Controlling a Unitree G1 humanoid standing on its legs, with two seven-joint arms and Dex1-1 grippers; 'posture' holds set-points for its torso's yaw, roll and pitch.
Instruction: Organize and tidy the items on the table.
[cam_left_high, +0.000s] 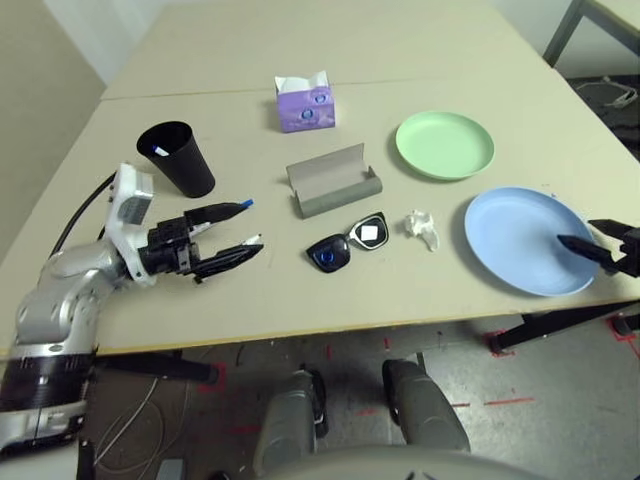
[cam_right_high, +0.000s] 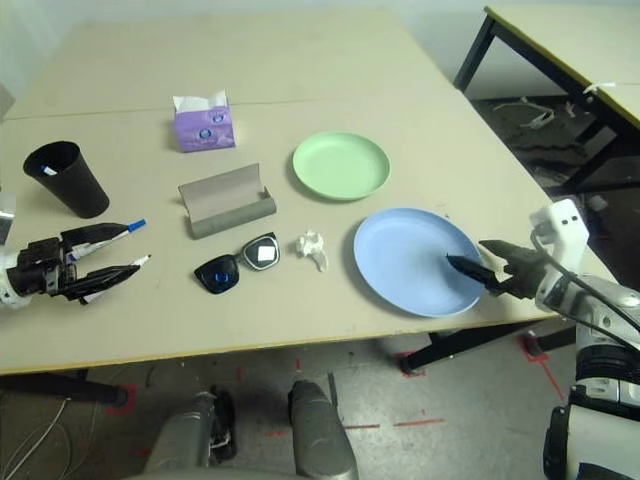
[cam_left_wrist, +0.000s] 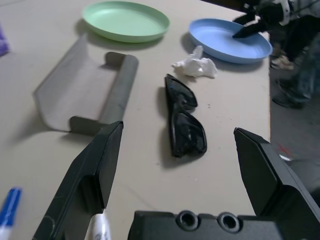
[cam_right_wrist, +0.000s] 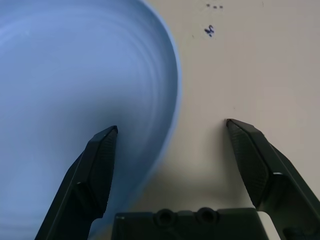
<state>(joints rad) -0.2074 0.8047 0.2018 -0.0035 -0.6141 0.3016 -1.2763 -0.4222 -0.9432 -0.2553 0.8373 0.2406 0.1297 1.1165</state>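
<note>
My left gripper (cam_left_high: 240, 227) hovers open at the table's (cam_left_high: 300, 290) left front. Two white pens lie by its fingers: a blue-capped one (cam_left_high: 232, 207) and one (cam_left_high: 248, 240) partly under a finger. Black sunglasses (cam_left_high: 348, 243) lie ahead of it, lenses up, with the open grey glasses case (cam_left_high: 333, 180) behind them. A crumpled tissue (cam_left_high: 422, 228) sits to the right of the sunglasses. The black cup (cam_left_high: 177, 157) stands upright at far left. The green plate (cam_left_high: 445, 145) lies at the back right. My right gripper (cam_right_wrist: 171, 125) stands open astride the blue plate's (cam_right_wrist: 75, 75) right rim.
A purple tissue box (cam_left_high: 304, 103) stands behind the case near a seam in the tabletop. The table's front edge runs close below both grippers. A second table's dark legs (cam_right_high: 480, 45) stand off to the far right, with cables on the floor.
</note>
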